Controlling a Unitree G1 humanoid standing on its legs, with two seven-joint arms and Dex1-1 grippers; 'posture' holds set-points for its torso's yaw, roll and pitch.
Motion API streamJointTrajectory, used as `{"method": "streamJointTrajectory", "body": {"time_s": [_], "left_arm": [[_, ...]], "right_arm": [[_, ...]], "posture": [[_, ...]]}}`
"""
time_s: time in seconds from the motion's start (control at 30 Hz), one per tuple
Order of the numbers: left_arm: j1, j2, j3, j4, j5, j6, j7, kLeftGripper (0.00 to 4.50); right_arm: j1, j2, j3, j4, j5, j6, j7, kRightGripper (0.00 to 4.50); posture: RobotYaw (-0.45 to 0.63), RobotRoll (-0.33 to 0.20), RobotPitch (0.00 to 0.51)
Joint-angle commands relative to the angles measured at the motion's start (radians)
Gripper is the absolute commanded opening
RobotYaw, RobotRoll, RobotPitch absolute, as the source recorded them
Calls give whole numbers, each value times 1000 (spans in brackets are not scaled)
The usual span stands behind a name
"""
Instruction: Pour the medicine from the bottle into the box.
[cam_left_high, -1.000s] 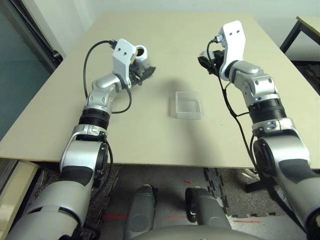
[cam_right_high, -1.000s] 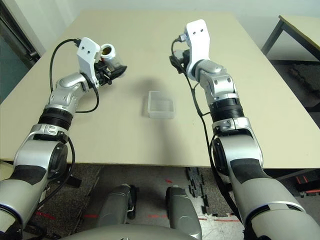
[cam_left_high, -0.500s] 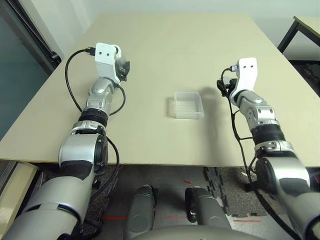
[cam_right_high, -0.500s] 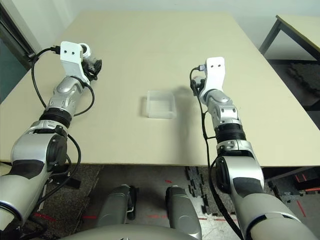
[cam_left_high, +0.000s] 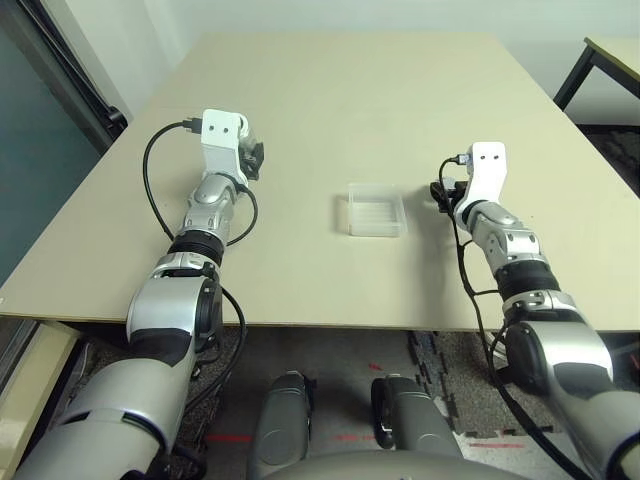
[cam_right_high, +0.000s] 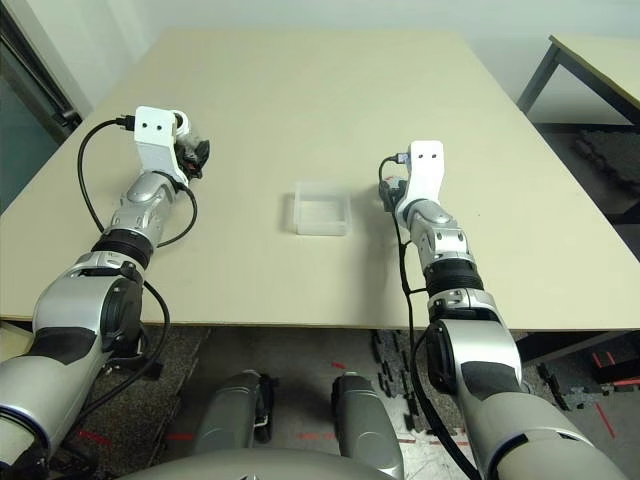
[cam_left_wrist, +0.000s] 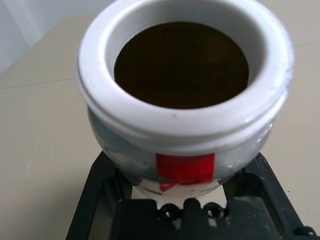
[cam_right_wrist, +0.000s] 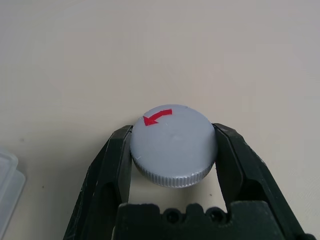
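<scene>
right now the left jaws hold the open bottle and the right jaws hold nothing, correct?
Not quite. The left gripper does hold the open bottle, but the right gripper is not empty: the right wrist view shows its jaws shut on the grey cap with the red arrow.

1. The box (cam_left_high: 376, 209) sits on the table (cam_left_high: 360, 90), roughly midway between the two arms.
2. The left gripper (cam_left_high: 255, 160) is over the table's left side, well apart from the box, with the bottle (cam_left_wrist: 185, 95) clamped between its fingers.
3. The bottle's open mouth faces the wrist camera, and the table lies behind it.
4. The right gripper (cam_right_wrist: 172, 150) is just right of the box, down near the tabletop.
5. The cap (cam_right_wrist: 173, 145) sits between the right gripper's fingers, touching both.
</scene>
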Motion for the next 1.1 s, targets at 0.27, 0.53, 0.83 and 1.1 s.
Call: {"method": "streamJointTrajectory", "body": {"time_s": [0.27, 0.53, 0.83, 1.1], "left_arm": [[4, -7, 6, 18, 8, 5, 1, 2549], [-2, -8, 6, 28, 5, 29, -16, 2549], [-40, 34, -83, 71, 107, 105, -78, 2549], [-135, 58, -215, 103, 261, 69, -125, 2549]], "right_arm": [[-23, -6, -4, 53, -2, -1, 18, 3562], [-46, -19, -7, -3, 10, 35, 40, 4500], [56, -162, 58, -461, 51, 393, 225, 4500], [239, -446, 187, -867, 135, 699, 507, 4500]], "posture": [[95, 0, 60], [85, 0, 69], [75, 0, 88], [36, 0, 97]]}}
